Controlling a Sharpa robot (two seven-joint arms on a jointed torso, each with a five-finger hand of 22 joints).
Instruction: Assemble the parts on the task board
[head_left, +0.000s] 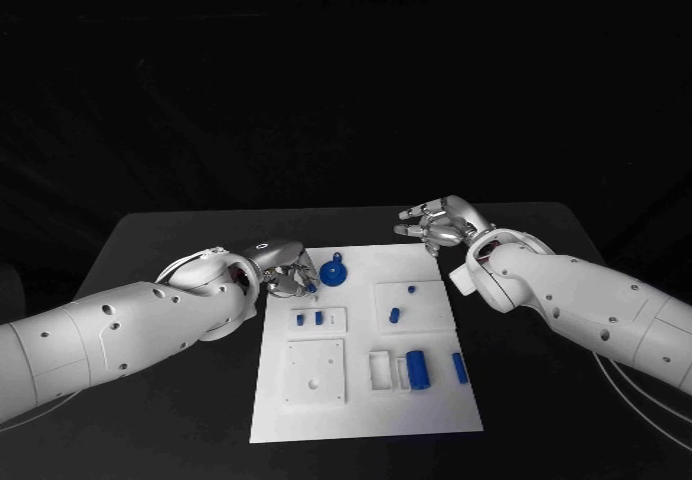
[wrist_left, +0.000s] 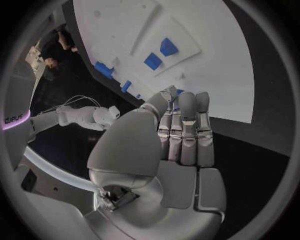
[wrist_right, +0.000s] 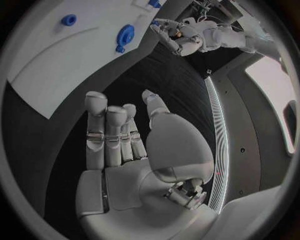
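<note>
The white task board (head_left: 361, 400) lies in the middle of the black counter (head_left: 173, 240), with small blue parts (head_left: 415, 368) in its recesses. The left hand (head_left: 289, 270) is at the board's far left edge, just beside a round blue part (head_left: 333, 273); its fingers (wrist_left: 187, 125) hold a small blue part. The right hand (head_left: 440, 225) is near the far right corner, fingers (wrist_right: 106, 130) loosely apart, holding nothing.

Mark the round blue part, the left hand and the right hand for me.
Round blue part (head_left: 333, 275): head view, centre of the disc.
Left hand (head_left: 293, 273): head view, middle of the hand.
Right hand (head_left: 440, 224): head view, middle of the hand.
</note>
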